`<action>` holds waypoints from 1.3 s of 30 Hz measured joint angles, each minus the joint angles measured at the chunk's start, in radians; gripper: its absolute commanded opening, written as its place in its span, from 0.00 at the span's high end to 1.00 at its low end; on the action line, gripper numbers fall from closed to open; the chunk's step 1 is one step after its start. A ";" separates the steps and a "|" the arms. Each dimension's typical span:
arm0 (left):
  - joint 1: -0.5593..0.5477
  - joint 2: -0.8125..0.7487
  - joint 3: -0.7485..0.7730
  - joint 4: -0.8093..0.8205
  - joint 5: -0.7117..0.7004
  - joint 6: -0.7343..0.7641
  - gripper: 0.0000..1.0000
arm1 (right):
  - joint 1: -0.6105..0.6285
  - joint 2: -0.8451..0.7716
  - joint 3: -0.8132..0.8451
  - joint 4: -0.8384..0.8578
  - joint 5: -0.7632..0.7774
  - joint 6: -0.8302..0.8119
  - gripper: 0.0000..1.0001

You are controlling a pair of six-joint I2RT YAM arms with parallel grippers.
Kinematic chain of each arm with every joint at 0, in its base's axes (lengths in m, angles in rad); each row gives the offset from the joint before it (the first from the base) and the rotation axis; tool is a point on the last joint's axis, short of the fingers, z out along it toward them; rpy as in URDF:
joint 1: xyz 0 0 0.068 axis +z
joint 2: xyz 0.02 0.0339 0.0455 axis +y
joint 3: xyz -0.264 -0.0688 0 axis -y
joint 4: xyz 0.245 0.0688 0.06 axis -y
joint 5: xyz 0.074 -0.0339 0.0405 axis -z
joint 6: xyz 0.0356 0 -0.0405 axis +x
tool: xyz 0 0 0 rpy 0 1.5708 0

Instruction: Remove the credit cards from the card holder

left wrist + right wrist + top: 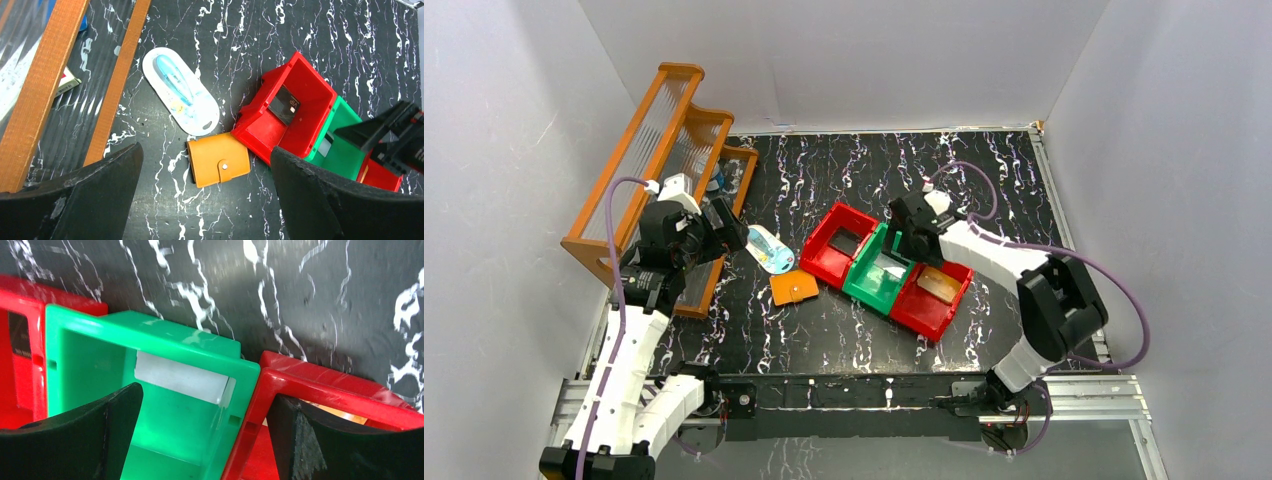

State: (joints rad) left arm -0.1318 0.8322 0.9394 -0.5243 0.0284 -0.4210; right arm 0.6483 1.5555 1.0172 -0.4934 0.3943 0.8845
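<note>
Top external view: a black, white-veined tabletop (pixel 824 330) walled in white. On it the card holder (pixel 793 288) lies shut, left of the tabletop's middle, just beside a red bin (pixel 836 243). Near it the left pincer (pixel 727 230) hangs spread wide — empty. Likewise released, the right pincer (pixel 902 238) hovers over the green bin (pixel 879 280), where a pale credit card (pixel 180 376) lies.
</note>
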 measured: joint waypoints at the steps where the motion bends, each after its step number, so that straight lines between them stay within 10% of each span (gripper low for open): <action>1: 0.000 0.001 0.000 0.000 0.002 0.000 0.02 | -0.017 0.026 0.027 0.002 -0.006 -0.026 0.02; 20: 0.000 0.063 -0.017 0.003 0.041 0.006 0.02 | -0.142 0.482 0.539 -0.004 -0.070 -0.304 0.02; 39: 0.001 0.111 -0.081 0.023 -0.048 -0.068 0.02 | -0.138 0.111 0.380 0.051 -0.292 -0.415 0.05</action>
State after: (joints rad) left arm -0.1310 0.9432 0.8585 -0.5018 -0.0196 -0.4885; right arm 0.5102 1.6661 1.3968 -0.4427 0.1024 0.4694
